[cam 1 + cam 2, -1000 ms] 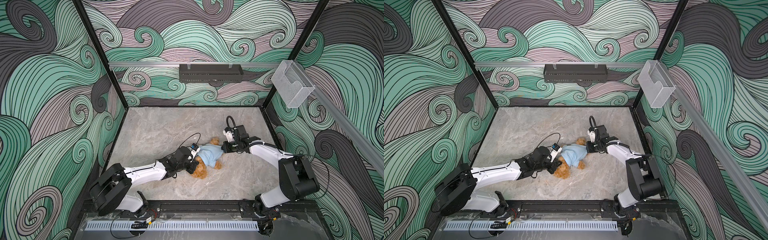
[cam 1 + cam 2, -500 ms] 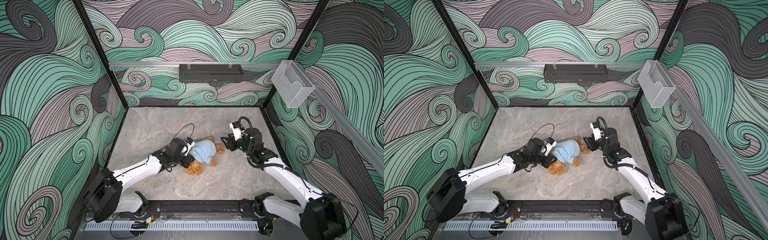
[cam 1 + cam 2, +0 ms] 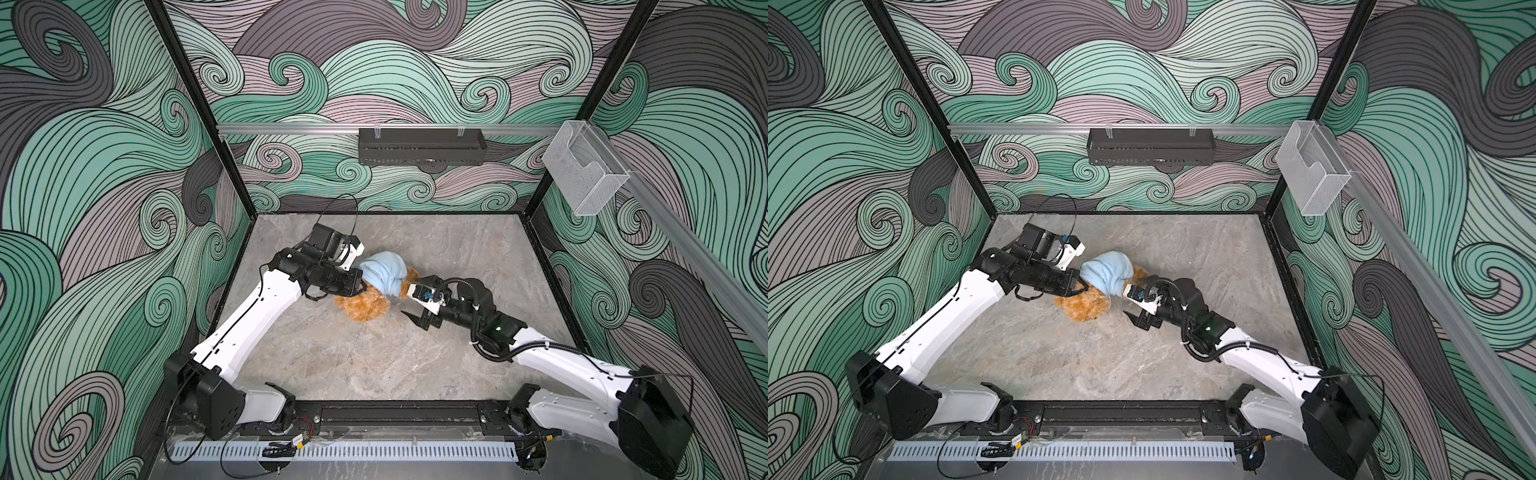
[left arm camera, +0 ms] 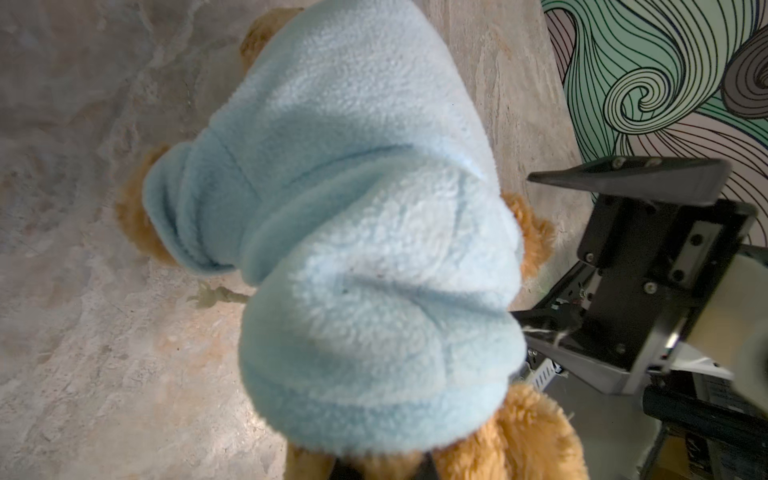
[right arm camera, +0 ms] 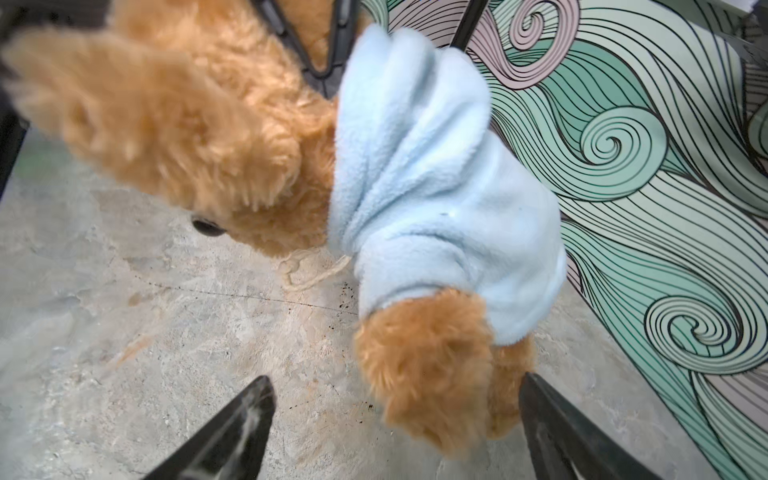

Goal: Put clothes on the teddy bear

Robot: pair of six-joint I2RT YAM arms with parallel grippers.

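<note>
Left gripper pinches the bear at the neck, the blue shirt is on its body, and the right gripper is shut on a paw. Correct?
Not quite: the right gripper is open, not shut. The right wrist view shows its jaws spread wide with the teddy bear's paw between them. The rest stands.

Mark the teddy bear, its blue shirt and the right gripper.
teddy bear (image 3: 363, 306): in a top view, its head.
blue shirt (image 4: 353, 166): left wrist view, middle of the fleece.
right gripper (image 5: 397, 376): right wrist view, midway between open fingertips.
</note>
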